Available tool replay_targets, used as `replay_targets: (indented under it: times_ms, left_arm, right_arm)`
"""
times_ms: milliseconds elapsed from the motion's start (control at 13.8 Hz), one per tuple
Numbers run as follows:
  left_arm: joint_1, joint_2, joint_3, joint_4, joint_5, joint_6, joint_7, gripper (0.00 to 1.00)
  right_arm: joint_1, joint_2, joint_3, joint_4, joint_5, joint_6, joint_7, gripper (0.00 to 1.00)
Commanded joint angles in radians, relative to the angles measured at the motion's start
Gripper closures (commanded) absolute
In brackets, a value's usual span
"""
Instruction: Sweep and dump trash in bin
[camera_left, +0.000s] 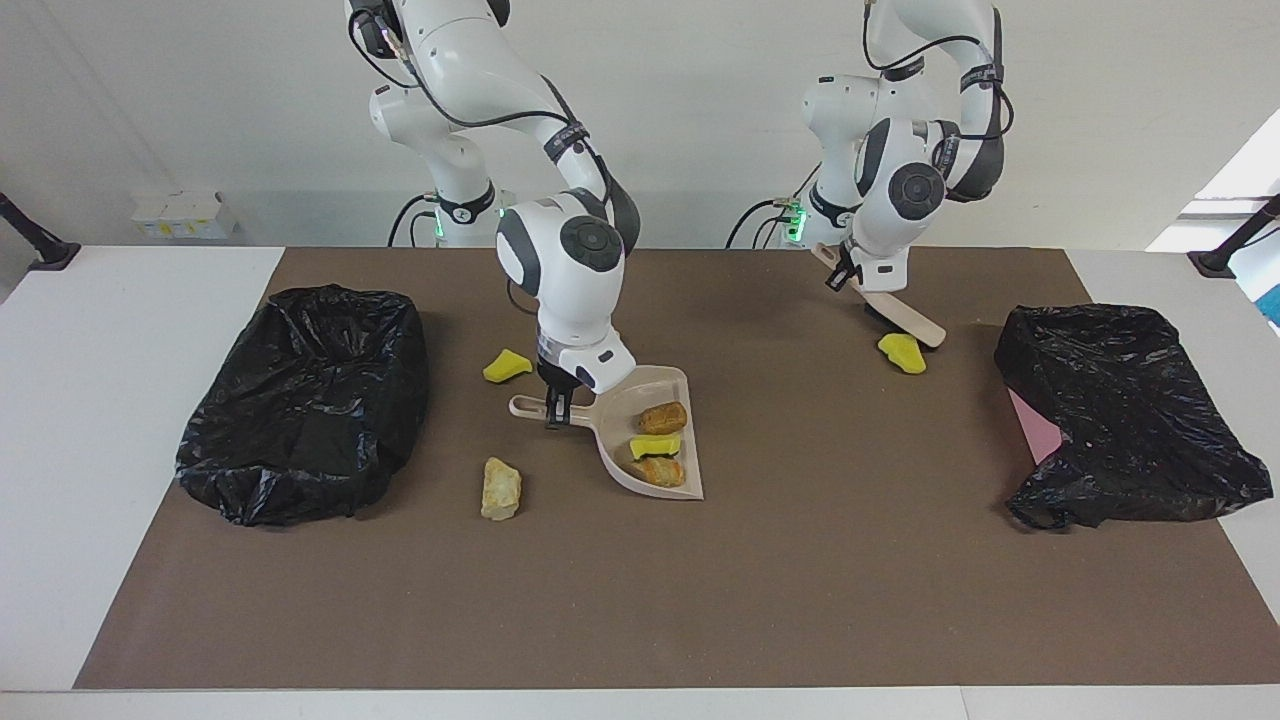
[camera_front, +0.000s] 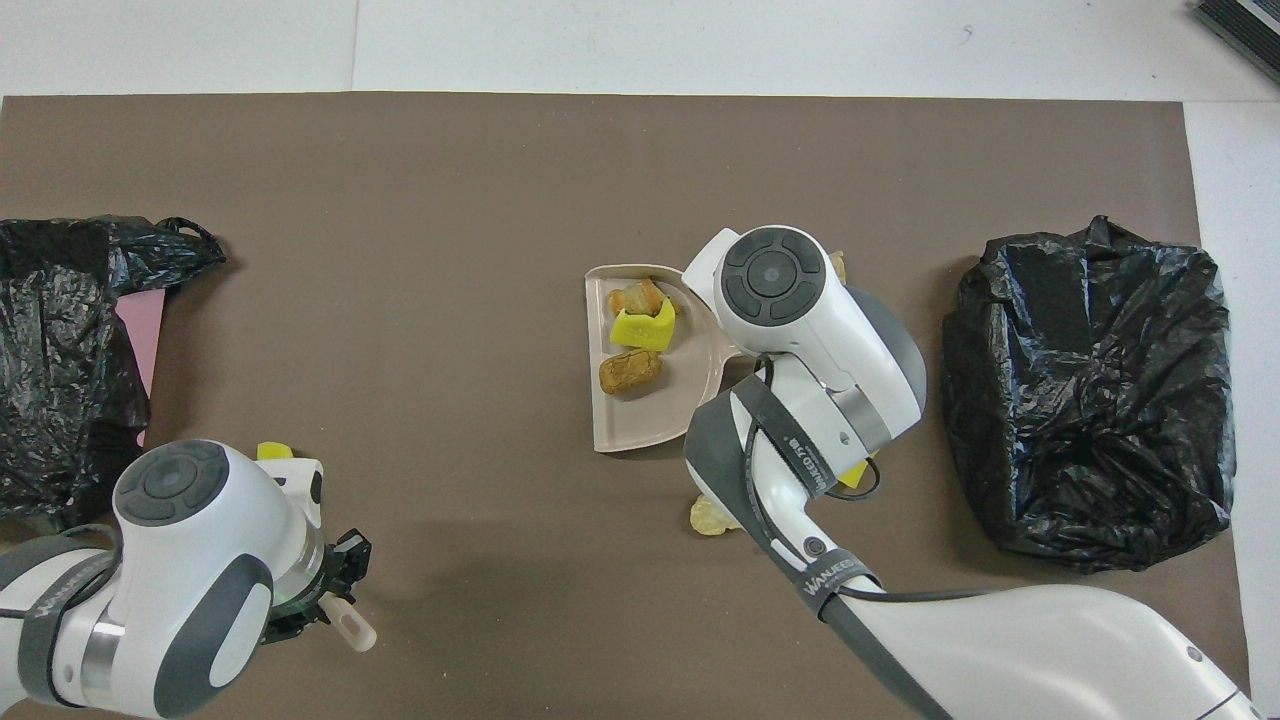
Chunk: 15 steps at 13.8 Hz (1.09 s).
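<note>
My right gripper (camera_left: 553, 408) is shut on the handle of the beige dustpan (camera_left: 675, 390), which lies flat on the brown mat; the pan also shows in the overhead view (camera_front: 640, 415). In the pan lie three pieces of trash: a brown lump (camera_left: 663, 417), a yellow chunk (camera_left: 655, 446) and an orange-brown lump (camera_left: 660, 471). Loose on the mat are a yellow chunk (camera_left: 507, 366), a tan rock (camera_left: 500, 489), a yellow chunk (camera_left: 902, 352) and a pale lump (camera_front: 710, 515) half under the right arm. My left gripper (camera_left: 845, 275) is shut on a beige brush (camera_left: 915, 322), whose head is beside that last yellow chunk.
A bin lined with a black bag (camera_left: 310, 400) stands at the right arm's end of the table. A second black-bagged bin (camera_left: 1120, 410) with a pink wall showing stands at the left arm's end. The brown mat (camera_left: 800, 580) covers the table's middle.
</note>
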Motion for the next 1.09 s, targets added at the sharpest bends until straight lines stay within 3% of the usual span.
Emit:
replay_targets:
  times_ms: [0, 435, 724, 1014]
  left_arm:
    - [-0.026, 0.023, 0.010, 0.025, -0.043, 0.058, 0.131, 1.00]
    - [-0.052, 0.115, 0.008, 0.108, -0.125, 0.222, 0.435, 1.00]
    - [-0.125, 0.264, 0.001, 0.223, -0.136, 0.297, 0.482, 1.00]
    - [-0.248, 0.299, -0.002, 0.257, -0.250, 0.396, 0.500, 1.00]
  right_arm:
    - [-0.013, -0.013, 0.007, -0.027, 0.003, 0.026, 0.021, 1.00]
    - [-0.016, -0.013, 0.007, -0.027, 0.003, 0.026, 0.021, 1.00]
    - [-0.018, -0.013, 0.005, -0.027, 0.003, 0.026, 0.021, 1.00]
    - [-0.019, -0.013, 0.005, -0.027, 0.003, 0.026, 0.019, 1.00]
